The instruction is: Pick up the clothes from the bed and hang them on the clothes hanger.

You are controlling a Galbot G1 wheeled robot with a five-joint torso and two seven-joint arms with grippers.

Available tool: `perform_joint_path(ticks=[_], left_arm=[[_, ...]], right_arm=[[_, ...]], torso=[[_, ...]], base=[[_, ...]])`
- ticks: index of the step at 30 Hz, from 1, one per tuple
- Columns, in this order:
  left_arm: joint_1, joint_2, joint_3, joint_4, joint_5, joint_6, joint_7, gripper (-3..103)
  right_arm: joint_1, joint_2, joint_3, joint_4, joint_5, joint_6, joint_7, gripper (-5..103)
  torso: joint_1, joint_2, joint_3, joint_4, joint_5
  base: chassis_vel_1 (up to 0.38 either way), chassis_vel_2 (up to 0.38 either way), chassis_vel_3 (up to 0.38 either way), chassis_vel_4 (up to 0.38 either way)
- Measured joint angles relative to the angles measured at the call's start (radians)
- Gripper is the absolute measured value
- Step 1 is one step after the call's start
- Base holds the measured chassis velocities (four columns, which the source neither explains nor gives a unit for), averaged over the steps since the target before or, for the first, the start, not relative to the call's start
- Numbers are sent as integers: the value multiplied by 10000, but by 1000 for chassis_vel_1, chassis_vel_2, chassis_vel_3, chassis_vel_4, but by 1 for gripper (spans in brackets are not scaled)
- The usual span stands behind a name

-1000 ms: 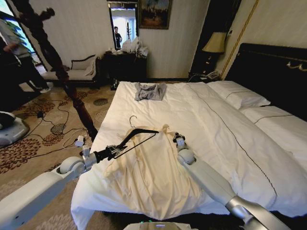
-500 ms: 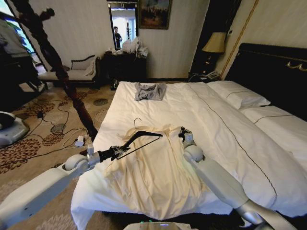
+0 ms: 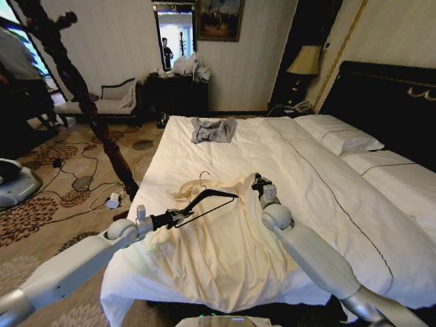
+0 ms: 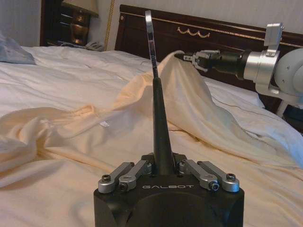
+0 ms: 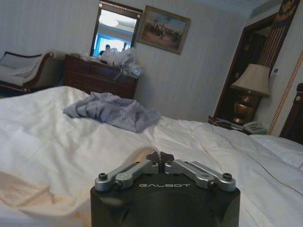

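Note:
The clothes, a cream collared shirt (image 3: 211, 252), lie spread on the near part of the bed (image 3: 320, 184). My right gripper (image 3: 257, 181) is shut on a fold of the shirt near its collar and holds it up in a peak (image 4: 177, 61). My left gripper (image 3: 182, 216) is shut on one end of the black clothes hanger (image 3: 208, 199). The hanger hovers just above the shirt's left shoulder, its wire hook (image 3: 203, 175) pointing to the far side. In the left wrist view the hanger (image 4: 158, 118) rises from the shut left gripper (image 4: 162, 165) toward the right gripper (image 4: 187, 56).
A small grey garment (image 3: 212, 129) lies farther up the bed, and white pillows (image 3: 340, 136) rest by the black headboard (image 3: 388, 95). A tall dark wooden coat stand (image 3: 75, 88) rises left of the bed. Cables lie on the carpet (image 3: 75, 184) there.
My left gripper has carried the hanger to the right, closer to the raised collar. My right gripper has shifted slightly right and pulled the fold of shirt higher.

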State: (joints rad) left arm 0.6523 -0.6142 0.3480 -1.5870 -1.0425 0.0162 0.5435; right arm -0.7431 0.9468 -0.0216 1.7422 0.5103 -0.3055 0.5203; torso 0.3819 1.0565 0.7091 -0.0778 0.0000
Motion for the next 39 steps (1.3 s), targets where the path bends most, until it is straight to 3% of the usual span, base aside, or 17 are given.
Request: perform_joint_path(ticks=[14, 17, 39], left_arm=[[-881, -631, 868, 941, -276, -77, 657, 19], [-1247, -980, 1162, 1408, -288, -203, 826, 19], [-1957, -2811, 1679, 3224, -241, -352, 1449, 19]], right_arm=[[400, -70, -707, 546, 489, 218, -135, 1], [372, -187, -709, 744, 633, 220, -134, 1], [323, -463, -624, 2032, 1940, -105, 215, 1]], torso=[[0, 0, 0, 6, -1], [0, 0, 0, -6, 0], [1, 2, 0, 3, -1]], base=[[0, 0, 0, 0], [0, 0, 0, 0], [0, 0, 0, 0]])
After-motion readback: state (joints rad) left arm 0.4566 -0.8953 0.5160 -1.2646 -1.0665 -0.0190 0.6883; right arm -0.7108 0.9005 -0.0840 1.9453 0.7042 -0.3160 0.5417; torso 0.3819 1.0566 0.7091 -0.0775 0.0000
